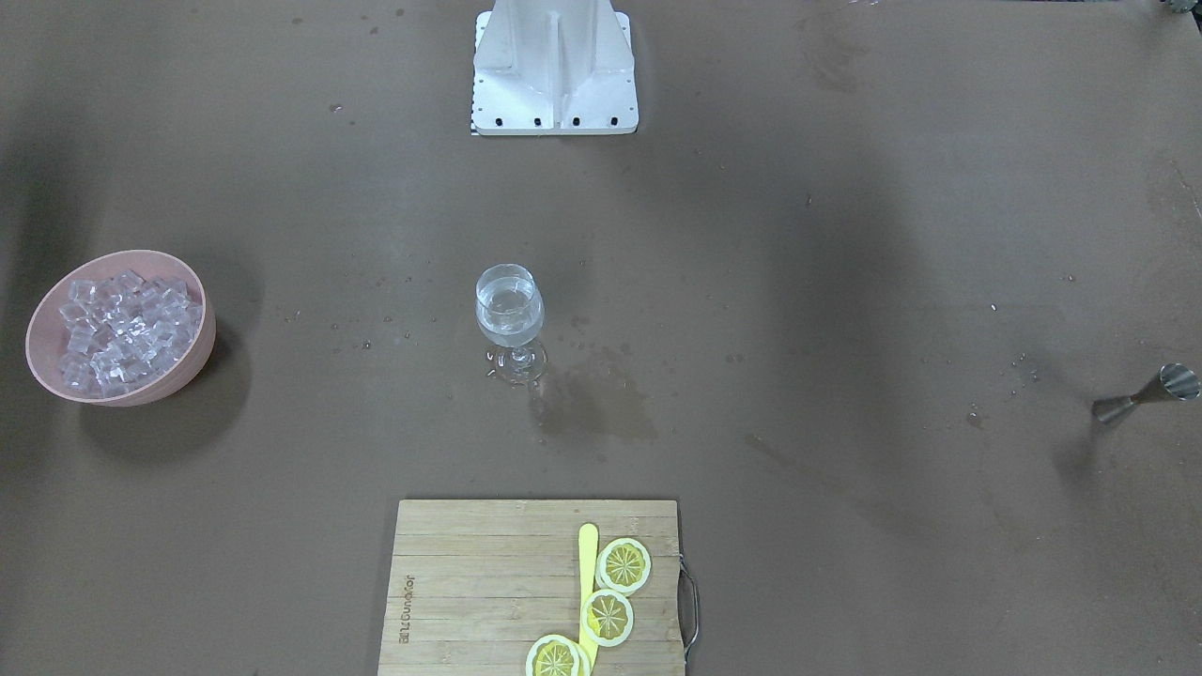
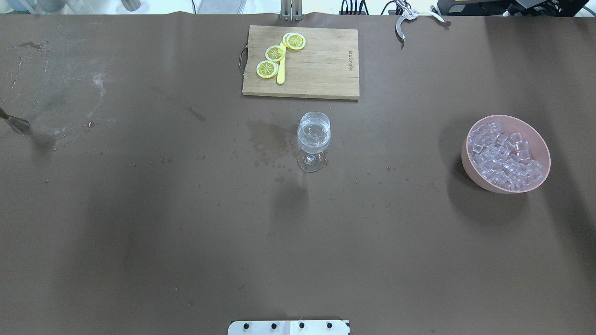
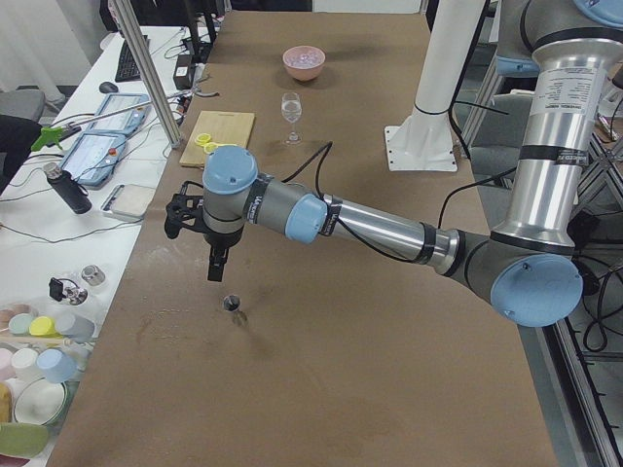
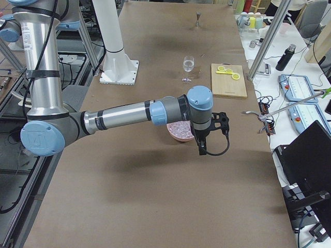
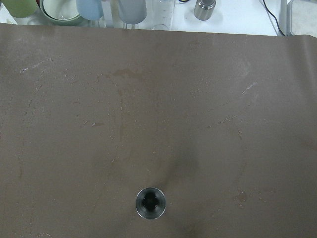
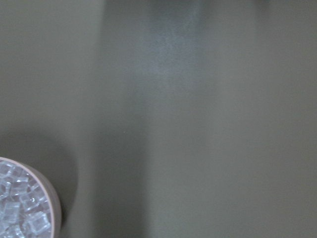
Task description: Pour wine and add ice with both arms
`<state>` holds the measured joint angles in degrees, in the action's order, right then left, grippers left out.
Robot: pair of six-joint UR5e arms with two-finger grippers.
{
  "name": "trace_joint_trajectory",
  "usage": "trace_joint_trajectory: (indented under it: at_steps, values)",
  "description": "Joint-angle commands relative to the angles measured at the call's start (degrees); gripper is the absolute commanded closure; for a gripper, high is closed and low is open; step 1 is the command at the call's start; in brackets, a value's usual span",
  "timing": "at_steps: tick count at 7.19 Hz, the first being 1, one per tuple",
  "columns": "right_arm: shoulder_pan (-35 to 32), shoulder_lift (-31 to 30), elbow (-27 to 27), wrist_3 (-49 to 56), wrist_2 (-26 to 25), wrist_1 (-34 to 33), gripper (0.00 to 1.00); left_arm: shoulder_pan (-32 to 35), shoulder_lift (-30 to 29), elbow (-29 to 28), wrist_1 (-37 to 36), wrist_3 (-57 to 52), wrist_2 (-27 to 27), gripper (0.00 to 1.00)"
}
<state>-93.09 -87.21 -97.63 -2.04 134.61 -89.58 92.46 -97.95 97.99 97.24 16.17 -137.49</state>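
Observation:
A stemmed wine glass (image 2: 314,137) stands mid-table with a little clear wine and what looks like ice in it; it also shows in the front view (image 1: 509,310). A pink bowl (image 2: 484,179) holds many clear ice cubes (image 2: 505,156). A steel jigger (image 5: 150,203) stands upright at the table's left end. My left gripper (image 3: 216,268) hangs high above and beside the jigger (image 3: 231,303). My right gripper (image 4: 202,150) hangs near the bowl (image 4: 180,130), on its outer side. Neither gripper's fingers show in a wrist view, so I cannot tell if they are open or shut.
A wooden cutting board (image 2: 321,65) with three lemon slices (image 2: 274,53) and a yellow stick lies at the far edge behind the glass. A metal clamp on a rod lies at the far edge. The white pedestal (image 1: 554,66) stands at the robot's side. Wet spots mark the table around the glass.

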Motion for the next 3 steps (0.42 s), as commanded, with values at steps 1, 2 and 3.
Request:
trace_joint_trajectory:
  at_steps: [1,2,3]
  values:
    - [-1.7,0.0,1.8,1.3,-0.4,0.0,0.0,0.0,-0.6,0.3,-1.2,0.0,0.1,0.02]
    - [-1.9,0.1,2.3,1.3,-0.4,0.0,0.0,0.1,-1.2,0.4,-2.1,0.0,0.1,0.02]
    - [-2.3,0.4,2.3,1.3,-0.4,-0.1,0.0,0.1,-1.7,0.4,-2.3,0.0,0.1,0.02]
